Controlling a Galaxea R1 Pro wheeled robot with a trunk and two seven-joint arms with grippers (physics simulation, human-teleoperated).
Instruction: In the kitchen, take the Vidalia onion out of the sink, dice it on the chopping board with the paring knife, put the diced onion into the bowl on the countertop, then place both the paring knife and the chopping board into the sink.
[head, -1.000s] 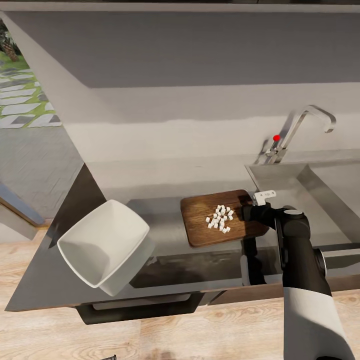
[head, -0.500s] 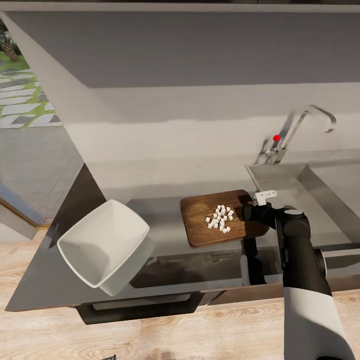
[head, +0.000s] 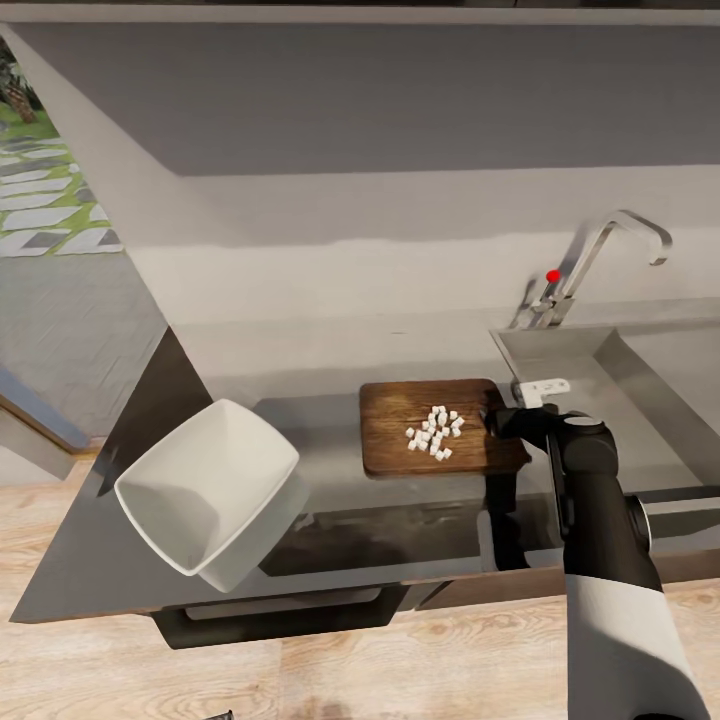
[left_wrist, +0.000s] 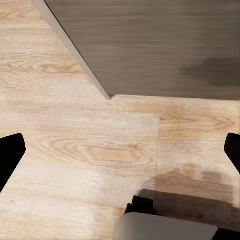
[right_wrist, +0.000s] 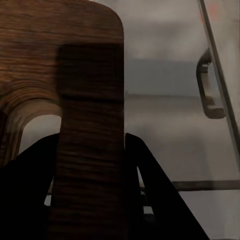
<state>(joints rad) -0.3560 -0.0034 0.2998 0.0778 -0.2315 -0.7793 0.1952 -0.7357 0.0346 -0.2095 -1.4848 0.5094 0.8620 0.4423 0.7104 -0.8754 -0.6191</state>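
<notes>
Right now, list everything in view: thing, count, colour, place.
chopping board: one, brown wood, on the countertop beside the sink, gripped at its right end.
diced onion: a heap of small cubes, white, on the board.
bowl: one, white, tilted, at the countertop's left end.
countertop: one, grey, reflective.
sink: one, steel, right side.
faucet: one, chrome with a red dot, behind the sink.
floor: pale wood.
right gripper: one, black, shut on the board's end.
left gripper: one, black, open above the floor.
</notes>
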